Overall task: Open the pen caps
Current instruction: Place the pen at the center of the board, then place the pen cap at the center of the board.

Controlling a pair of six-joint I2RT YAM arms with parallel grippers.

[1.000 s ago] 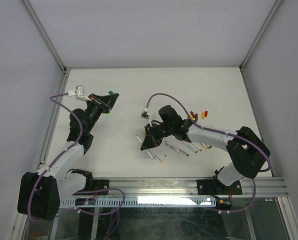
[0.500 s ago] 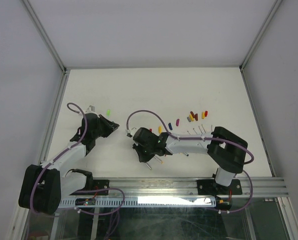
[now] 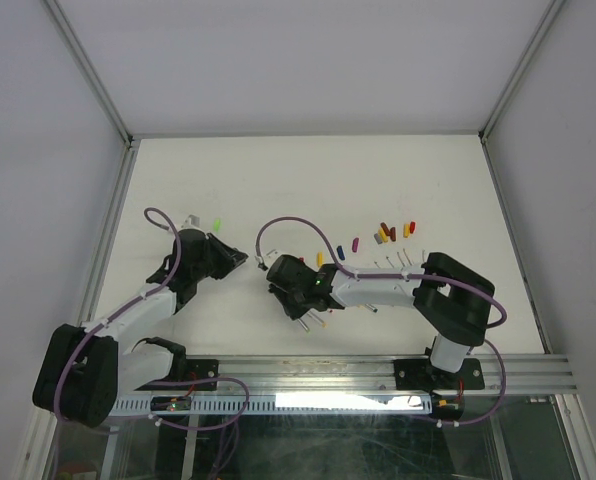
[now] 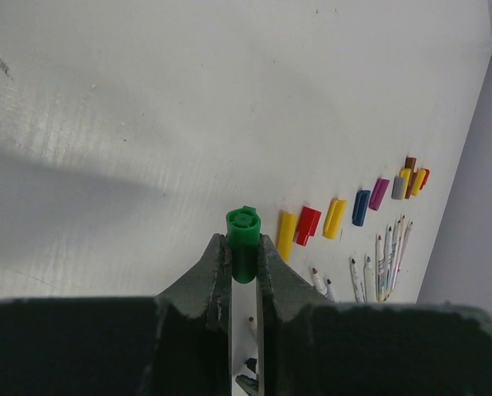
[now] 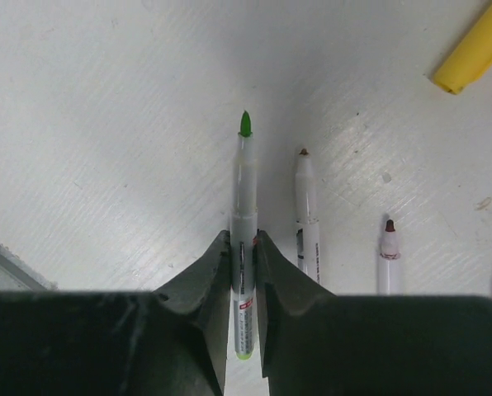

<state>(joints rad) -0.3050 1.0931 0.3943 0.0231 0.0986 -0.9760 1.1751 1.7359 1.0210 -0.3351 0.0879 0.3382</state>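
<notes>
Over the near half of the table, the left gripper pinches a green cap tight, with loose pen caps strung out toward two o'clock. The right gripper hugs an uncapped green-tipped pen between narrow jaws, and more bare pens lie at three o'clock.
</notes>
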